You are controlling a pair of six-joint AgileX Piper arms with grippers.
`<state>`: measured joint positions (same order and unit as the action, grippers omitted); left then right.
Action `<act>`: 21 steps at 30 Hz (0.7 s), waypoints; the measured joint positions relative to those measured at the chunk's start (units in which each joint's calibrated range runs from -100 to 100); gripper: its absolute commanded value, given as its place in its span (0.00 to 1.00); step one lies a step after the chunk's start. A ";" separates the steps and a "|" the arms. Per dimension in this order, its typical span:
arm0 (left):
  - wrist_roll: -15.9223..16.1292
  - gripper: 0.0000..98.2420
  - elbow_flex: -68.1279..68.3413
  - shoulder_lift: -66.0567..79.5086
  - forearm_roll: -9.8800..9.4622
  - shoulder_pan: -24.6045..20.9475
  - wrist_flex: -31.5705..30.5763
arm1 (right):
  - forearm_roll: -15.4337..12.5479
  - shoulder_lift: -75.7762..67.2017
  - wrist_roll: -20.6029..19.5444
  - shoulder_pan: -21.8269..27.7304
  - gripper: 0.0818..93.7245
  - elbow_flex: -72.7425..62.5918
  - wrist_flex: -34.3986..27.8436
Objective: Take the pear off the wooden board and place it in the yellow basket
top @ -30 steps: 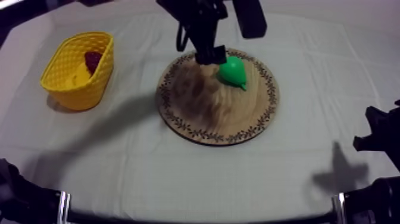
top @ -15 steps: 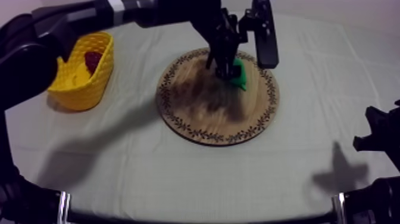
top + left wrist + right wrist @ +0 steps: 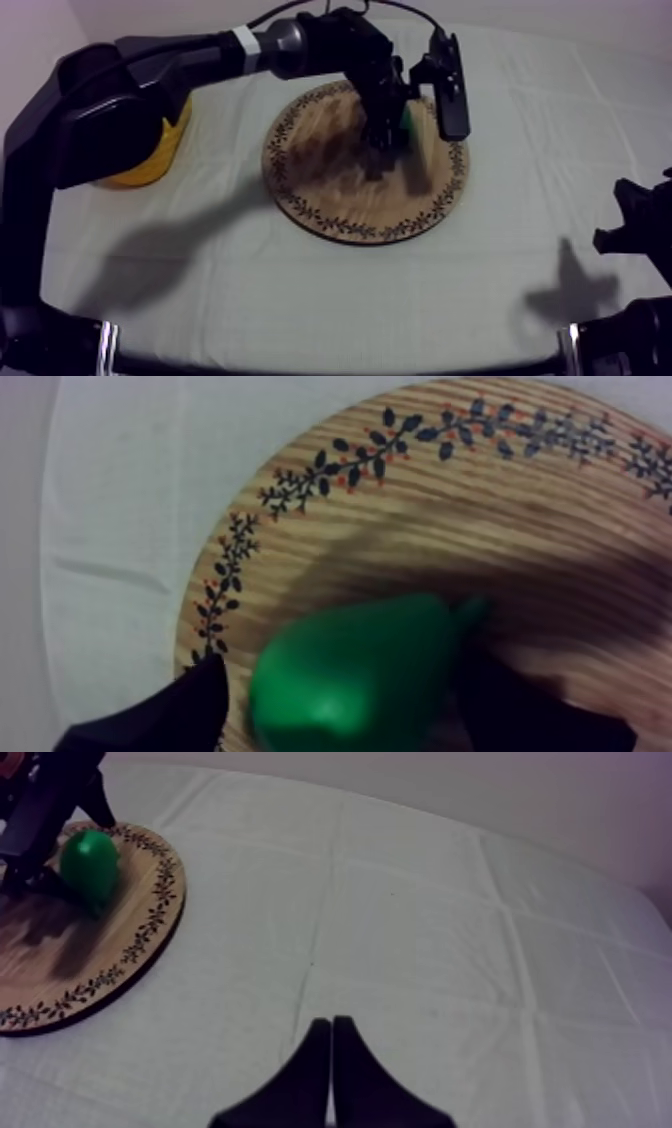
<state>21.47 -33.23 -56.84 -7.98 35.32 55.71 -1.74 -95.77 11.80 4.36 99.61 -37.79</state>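
At far left the yellow basket (image 3: 168, 150) stood on the desk (image 3: 300, 290), largely hidden behind the left arm (image 3: 110, 110), which reached across to the wooden board (image 3: 330, 200) at centre. There the left end effector (image 3: 388, 130) hung low over the pear (image 3: 360, 676), its fingers (image 3: 170, 711) released and spread to either side of the fruit, a sliver of wood showing between one finger and the green skin. The pear lay on its side on the board, on the half away from the basket. At far right the right end effector (image 3: 331, 1042) rested clenched on nothing, well apart from the board. The step in hand appeared to be the grasp. The next move would call for closing on the pear, lifting it clear and carrying it leftward to the basket.
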 measured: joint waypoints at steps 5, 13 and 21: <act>-0.14 0.68 -0.82 -1.16 -0.12 -0.04 -0.21 | 0.00 0.00 0.00 0.00 0.00 0.00 0.00; -0.02 0.52 -0.94 -1.14 0.57 -0.25 -1.52 | 0.00 0.00 0.00 0.00 0.00 0.00 0.00; 0.16 0.55 1.72 2.45 1.25 -1.48 -0.81 | 0.00 0.00 0.00 0.00 0.00 0.00 0.00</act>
<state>21.62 -31.51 -54.39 -6.73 33.84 54.90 -1.74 -95.77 11.80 4.36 99.61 -37.79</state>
